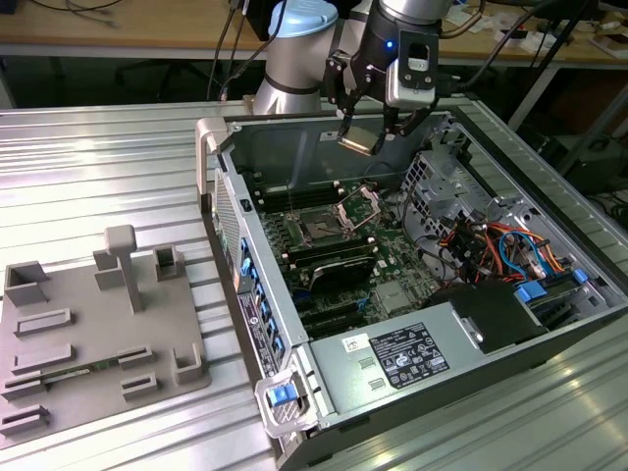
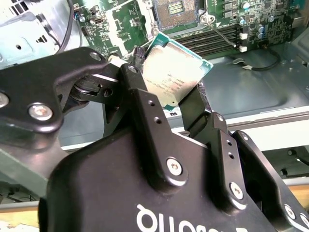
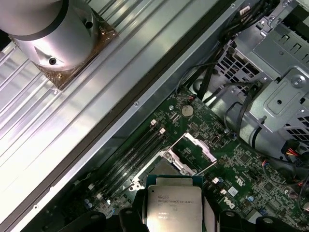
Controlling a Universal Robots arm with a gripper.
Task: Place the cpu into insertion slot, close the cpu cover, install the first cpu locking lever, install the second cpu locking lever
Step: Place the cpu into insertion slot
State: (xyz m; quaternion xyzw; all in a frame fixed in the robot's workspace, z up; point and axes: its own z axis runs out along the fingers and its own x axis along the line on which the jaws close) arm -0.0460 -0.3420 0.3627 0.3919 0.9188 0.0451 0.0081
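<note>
step: step one, cpu to slot, not yet placed; cover and both levers undone
gripper (image 1: 365, 132): pinching the cpu (image 1: 359, 138) by two opposite edges, upper middle of the exterior view, above the open computer case (image 1: 285, 147)
cpu pose: tilted, metal face up, clear of the board
insertion slot (image 1: 320, 228): centre of the exterior view, below the chip and well apart from it, bare
cpu cover (image 1: 361, 206): swung up, just beside the slot on the exterior view's right
placement needs: my read, chip levelled, squared over the slot, then lowered softly; cover has to stay up
counts: one cpu, one slot, one cover, one gripper with two fingers (image 2: 145, 111)
locking levers (image 3: 207, 167): thin wire by the cover; probably two, can't count for sure
grey fixture plate (image 1: 98, 343): one, lower left of the exterior view
</note>
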